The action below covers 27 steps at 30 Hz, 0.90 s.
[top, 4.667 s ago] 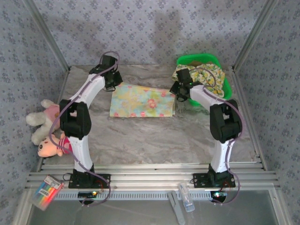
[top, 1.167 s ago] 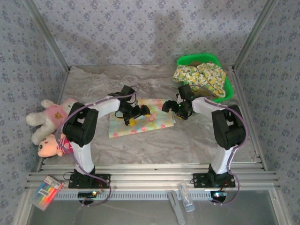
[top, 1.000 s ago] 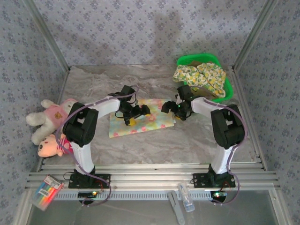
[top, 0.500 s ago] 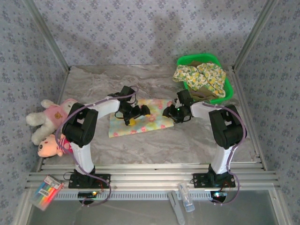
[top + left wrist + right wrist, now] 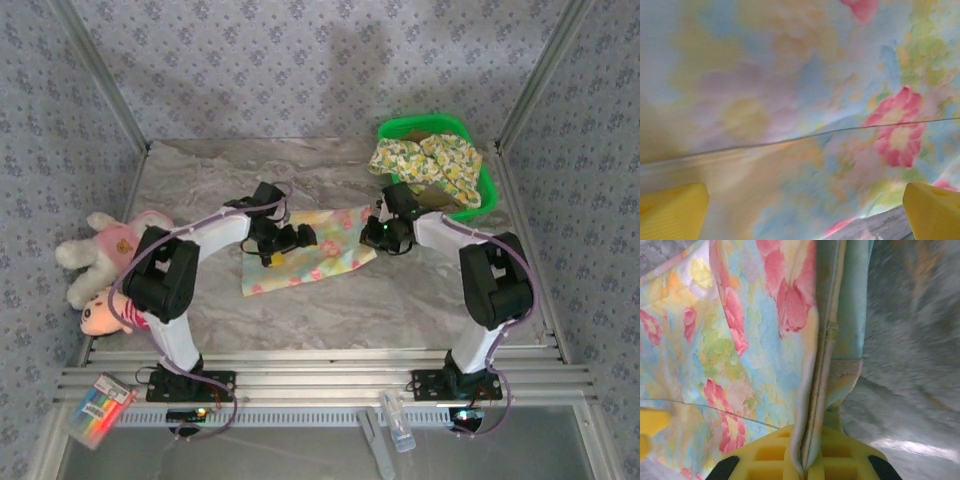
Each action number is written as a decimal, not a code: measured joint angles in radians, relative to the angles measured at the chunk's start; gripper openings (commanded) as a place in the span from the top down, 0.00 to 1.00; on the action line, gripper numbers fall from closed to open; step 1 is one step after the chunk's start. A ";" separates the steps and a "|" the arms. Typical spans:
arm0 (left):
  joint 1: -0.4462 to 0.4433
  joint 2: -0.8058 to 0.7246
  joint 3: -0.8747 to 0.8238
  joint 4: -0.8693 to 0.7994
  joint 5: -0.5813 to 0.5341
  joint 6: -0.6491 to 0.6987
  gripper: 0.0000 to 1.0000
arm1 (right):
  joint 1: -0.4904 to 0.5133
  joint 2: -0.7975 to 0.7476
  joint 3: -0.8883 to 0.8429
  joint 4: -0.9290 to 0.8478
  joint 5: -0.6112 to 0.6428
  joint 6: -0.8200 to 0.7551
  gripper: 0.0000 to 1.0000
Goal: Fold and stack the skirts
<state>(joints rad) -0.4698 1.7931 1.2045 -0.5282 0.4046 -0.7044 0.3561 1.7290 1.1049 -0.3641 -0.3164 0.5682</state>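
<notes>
The pale yellow pastel-patterned skirt (image 5: 318, 252) lies folded and skewed on the marble table between the two arms. My right gripper (image 5: 371, 236) is shut on its right edge; in the right wrist view the hem (image 5: 815, 405) runs pinched into the closed yellow jaws of the right gripper (image 5: 812, 465). My left gripper (image 5: 290, 246) hovers low over the skirt's left half, open wide, its yellow fingertips (image 5: 671, 210) far apart above the cloth (image 5: 805, 100). A white-yellow floral skirt (image 5: 428, 165) lies heaped in the green basket (image 5: 397, 130), with olive-brown cloth (image 5: 430, 127) under it.
A pink plush toy (image 5: 105, 268) lies at the table's left edge. A marker pack (image 5: 98, 411) and a small bottle (image 5: 399, 421) rest on the near rail. Bare marble (image 5: 340, 310) stretches in front of the skirt.
The right gripper closed on the skirt's right edge and drew it to the right. The skirt slid and skewed under the open left gripper.
</notes>
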 measured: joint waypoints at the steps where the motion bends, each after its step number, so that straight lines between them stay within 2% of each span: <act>1: 0.016 -0.038 -0.006 -0.021 -0.027 0.014 0.00 | 0.004 -0.003 0.037 -0.057 0.048 -0.034 1.00; 4: 0.084 -0.132 -0.047 -0.049 -0.071 0.046 0.01 | 0.020 -0.003 0.128 -0.181 0.170 -0.097 1.00; 6: 0.141 -0.167 -0.076 -0.060 -0.094 0.065 0.06 | 0.039 -0.003 0.184 -0.254 0.243 -0.131 1.00; 9: 0.186 -0.156 -0.114 -0.077 -0.132 0.089 0.21 | 0.084 0.000 0.276 -0.355 0.342 -0.172 1.00; 13: 0.179 -0.095 -0.129 -0.080 -0.124 0.118 0.43 | 0.169 0.054 0.439 -0.481 0.476 -0.209 1.00; 17: 0.169 -0.036 -0.129 -0.066 -0.091 0.127 0.57 | 0.255 0.141 0.579 -0.584 0.591 -0.238 1.00; 22: 0.165 0.002 -0.127 -0.053 -0.074 0.134 0.73 | 0.324 0.224 0.678 -0.674 0.650 -0.261 1.00; 27: 0.174 0.009 -0.126 -0.067 -0.082 0.141 0.87 | 0.357 0.272 0.746 -0.683 0.634 -0.260 1.00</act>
<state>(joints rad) -0.2958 1.8023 1.0782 -0.5953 0.3222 -0.5632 0.7136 2.0006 1.8507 -1.0470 0.3172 0.3084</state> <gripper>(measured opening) 0.171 0.065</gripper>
